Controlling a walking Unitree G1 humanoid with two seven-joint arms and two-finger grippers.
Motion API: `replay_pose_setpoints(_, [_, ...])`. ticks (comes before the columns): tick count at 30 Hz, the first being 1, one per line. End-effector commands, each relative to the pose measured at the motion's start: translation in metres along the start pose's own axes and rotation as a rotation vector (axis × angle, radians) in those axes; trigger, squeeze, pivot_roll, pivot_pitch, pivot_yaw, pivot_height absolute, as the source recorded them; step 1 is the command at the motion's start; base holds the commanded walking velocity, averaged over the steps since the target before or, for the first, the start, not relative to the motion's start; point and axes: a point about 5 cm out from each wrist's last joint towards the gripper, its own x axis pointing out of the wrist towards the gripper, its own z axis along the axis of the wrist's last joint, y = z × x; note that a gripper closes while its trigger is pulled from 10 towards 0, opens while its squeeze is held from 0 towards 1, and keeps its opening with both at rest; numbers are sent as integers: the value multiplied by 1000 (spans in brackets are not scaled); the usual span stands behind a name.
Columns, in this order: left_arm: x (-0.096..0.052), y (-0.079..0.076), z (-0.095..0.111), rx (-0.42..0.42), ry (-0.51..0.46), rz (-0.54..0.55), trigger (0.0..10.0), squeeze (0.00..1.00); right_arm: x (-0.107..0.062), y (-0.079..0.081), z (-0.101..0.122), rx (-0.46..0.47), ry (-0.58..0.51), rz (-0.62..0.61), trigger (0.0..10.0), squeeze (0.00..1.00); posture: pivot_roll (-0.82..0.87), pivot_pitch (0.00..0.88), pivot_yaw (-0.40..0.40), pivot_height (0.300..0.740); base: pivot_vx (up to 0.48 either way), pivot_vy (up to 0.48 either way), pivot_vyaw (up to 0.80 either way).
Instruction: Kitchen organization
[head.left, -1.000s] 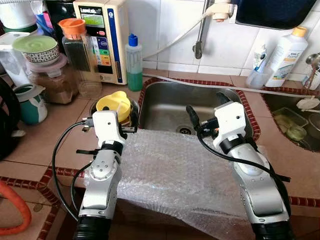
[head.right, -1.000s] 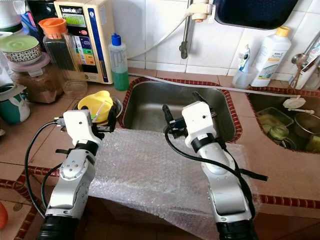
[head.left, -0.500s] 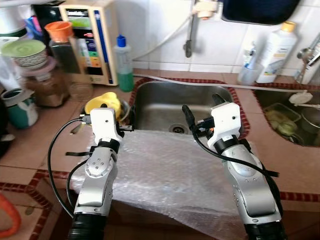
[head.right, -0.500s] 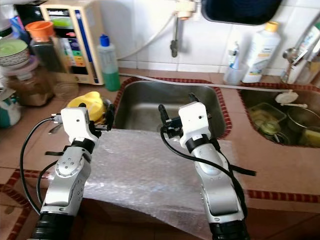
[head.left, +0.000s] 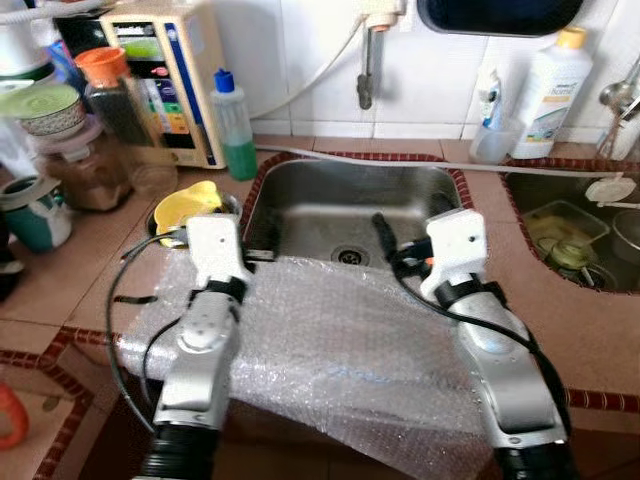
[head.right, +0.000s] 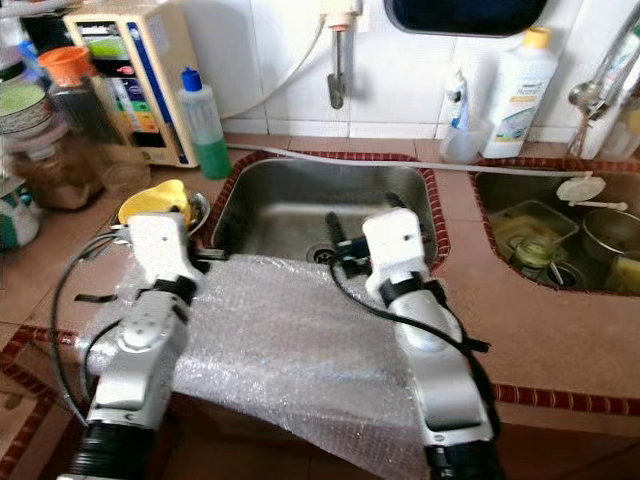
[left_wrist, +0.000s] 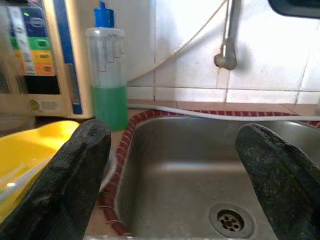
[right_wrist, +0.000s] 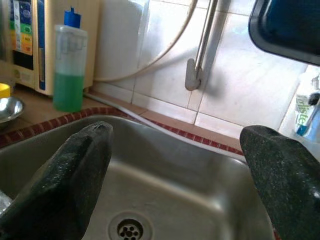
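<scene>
A sheet of bubble wrap lies across the front of the tiled worktop, its far edge reaching the near rim of the stainless sink and its near edge hanging over the worktop's front. Both silver arms reach forward over the sheet. The left end effector sits at the sink's near left corner, its two black fingers spread wide apart with nothing between them; the left wrist view looks past them into the basin and its drain. The right end effector is over the sink's near edge, to the right of the drain, also released, fingers apart and empty. Just left of the sink, beside the left arm, a yellow lid rests in a small metal bowl. Behind it, a clear bottle of green liquid with a blue cap stands against the tiled wall, next to a cream water appliance. Jars and containers crowd the far left of the worktop, among them one with an orange cap. A white bottle with an orange cap stands to the right, behind a second basin holding dishes.
</scene>
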Motion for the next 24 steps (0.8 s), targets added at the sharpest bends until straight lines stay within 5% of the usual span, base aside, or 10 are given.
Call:
replay_pose_setpoints(1, [1, 10, 4, 5, -8, 30, 10000, 0, 5, 6, 5, 9, -27, 17, 10000, 0, -2, 0, 50, 740, 0, 0, 0])
replay_pose_setpoints(5, [2, 11, 5, 2, -10, 33, 10000, 0, 7, 6, 4, 20, -22, 7, 10000, 0, 10, 0, 53, 740, 0, 0, 0])
replay_pose_setpoints(24, [1, 8, 5, 14, -9, -1, 10000, 0, 7, 8, 3, 30, -22, -1, 10000, 0, 8, 0, 63, 740, 0, 0, -702])
